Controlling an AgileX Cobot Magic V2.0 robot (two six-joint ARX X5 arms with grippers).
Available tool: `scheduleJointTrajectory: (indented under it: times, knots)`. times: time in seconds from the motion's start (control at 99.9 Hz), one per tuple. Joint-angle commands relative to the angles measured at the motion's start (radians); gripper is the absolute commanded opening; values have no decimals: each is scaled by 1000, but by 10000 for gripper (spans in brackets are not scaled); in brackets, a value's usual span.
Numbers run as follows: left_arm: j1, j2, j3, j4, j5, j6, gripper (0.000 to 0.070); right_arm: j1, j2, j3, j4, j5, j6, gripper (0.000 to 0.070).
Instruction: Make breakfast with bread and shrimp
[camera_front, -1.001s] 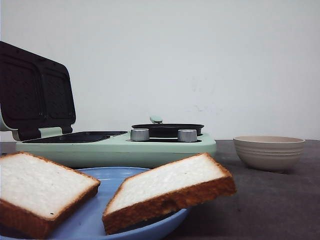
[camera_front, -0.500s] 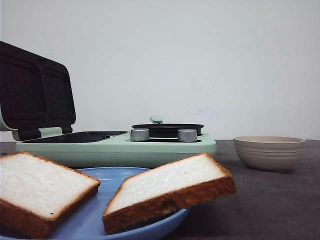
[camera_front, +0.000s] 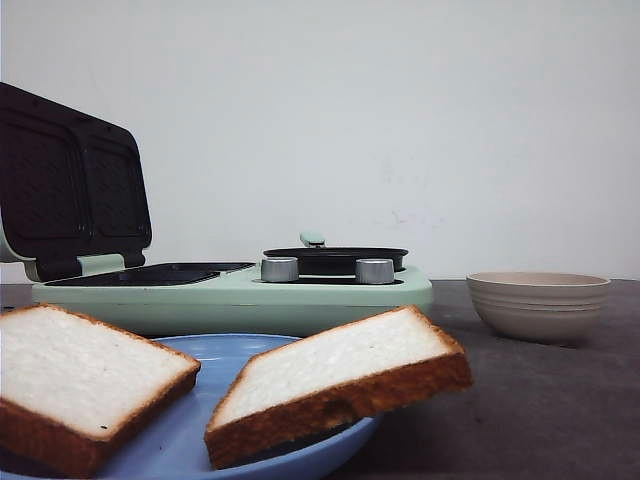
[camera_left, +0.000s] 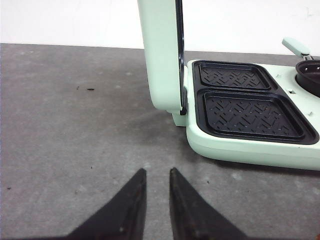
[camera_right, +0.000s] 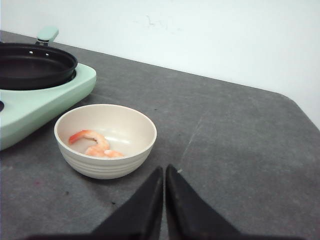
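right pincer (camera_right: 164, 172) pressed together | shrimp (camera_right: 95, 145) in bowl (camera_right: 130, 160) just beside | left pincer (camera_left: 156, 175) slightly spread

Ahead of me a mint-green breakfast maker (camera_front: 235, 292) sits on the dark grey table (camera_front: 520, 400), its lid (camera_front: 70, 180) raised at the left over two black ridged plates (camera_left: 247, 112). A small black pan (camera_front: 335, 260) rests on its right side behind two silver knobs (camera_front: 279, 269). A cream bowl (camera_front: 538, 305) stands further right. Nearest, a blue plate (camera_front: 200, 430).
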Motion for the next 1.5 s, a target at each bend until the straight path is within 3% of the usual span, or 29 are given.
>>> scheduleJointTrajectory:
  times: [0.0, 0.17, 0.34, 0.5, 0.66, 0.831, 0.991, 1.211, 1.381, 1.491]
  knots:
    - [0, -2, -16, -3, 2, 15, 3, 1, 1, -3, 9, -1, 23, 0]
    - [0, -2, -16, -2, 2, -23, 3, 1, 1, -3, 10, -1, 108, 0]
    - [0, -2, -16, 12, 2, -240, 3, 1, 1, -1, 10, -1, 251, 0]
    - [0, 0, 20, 34, 53, -341, 3, 1, 1, 41, 6, -2, 382, 0]
    - [0, 28, 131, -1, 105, -406, 4, 1, 18, 142, -58, -5, 438, 0]
    - [0, 145, 324, -112, 108, -418, 4, 1, 115, 282, -179, -34, 443, 0]
    - [0, 314, 510, -206, 141, -376, 4, 1, 275, 425, -312, -78, 459, 0]
    - [0, 531, 694, -365, 286, -370, 4, 1, 512, 584, -461, -210, 455, 0]
    - [0, 621, 710, -426, 423, -370, 4, 1, 622, 615, -509, -335, 456, 0]
    - [0, 658, 710, -496, 456, -369, 4, 2, 661, 615, -537, -410, 448, 33]
